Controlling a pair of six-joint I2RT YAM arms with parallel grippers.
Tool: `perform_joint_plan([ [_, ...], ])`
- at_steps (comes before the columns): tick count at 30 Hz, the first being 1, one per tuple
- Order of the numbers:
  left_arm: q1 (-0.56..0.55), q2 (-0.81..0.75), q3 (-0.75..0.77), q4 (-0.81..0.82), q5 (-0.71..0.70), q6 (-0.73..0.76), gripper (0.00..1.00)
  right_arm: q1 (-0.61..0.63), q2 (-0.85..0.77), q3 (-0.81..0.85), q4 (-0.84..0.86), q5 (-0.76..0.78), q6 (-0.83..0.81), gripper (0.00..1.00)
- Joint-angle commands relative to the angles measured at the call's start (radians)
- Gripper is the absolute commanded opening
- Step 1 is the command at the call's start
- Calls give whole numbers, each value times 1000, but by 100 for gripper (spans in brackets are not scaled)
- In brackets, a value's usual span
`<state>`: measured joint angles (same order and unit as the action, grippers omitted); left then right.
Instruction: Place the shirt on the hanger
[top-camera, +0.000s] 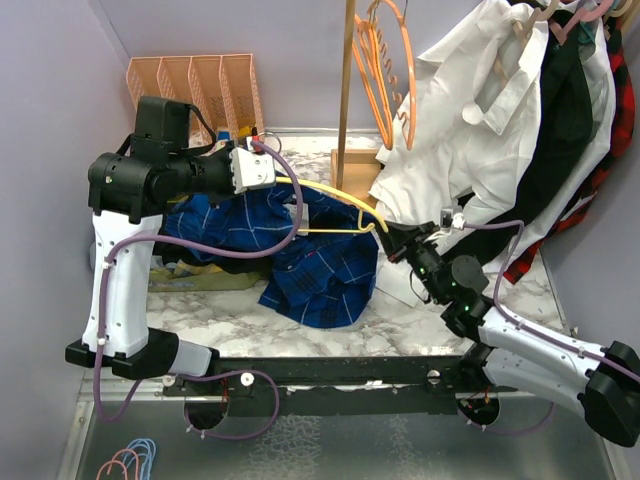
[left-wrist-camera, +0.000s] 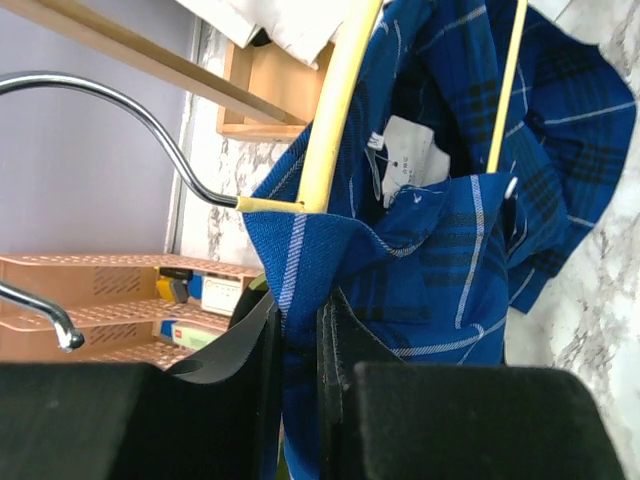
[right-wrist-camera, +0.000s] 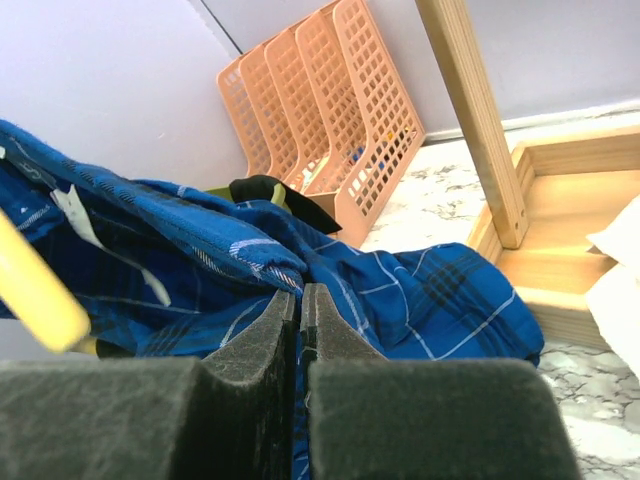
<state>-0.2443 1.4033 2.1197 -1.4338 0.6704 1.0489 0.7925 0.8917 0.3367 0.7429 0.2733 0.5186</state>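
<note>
we see the left tool (left-wrist-camera: 299, 318) pinched tight on a fold of the shirt (top-camera: 322, 268) near its collar, blue cloth squeezed between the pads. the right tool (right-wrist-camera: 299, 297) is clamped on another edge of the same shirt. the hanger (left-wrist-camera: 343, 95) is threaded inside the collar, one yellow arm under the cloth, held up between both arms. the rest of the shirt sags in a heap onto the marble counter (top-camera: 250, 322)
</note>
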Motion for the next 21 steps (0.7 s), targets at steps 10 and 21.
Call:
perform_joint_plan([
  [10, 0, -79, -95, 267, -480, 136, 0, -133, 15, 182, -433, -101, -29, 1],
  [21, -62, -96, -225, 412, -678, 141, 0, -133, 4, 325, -664, -159, -10, 1],
])
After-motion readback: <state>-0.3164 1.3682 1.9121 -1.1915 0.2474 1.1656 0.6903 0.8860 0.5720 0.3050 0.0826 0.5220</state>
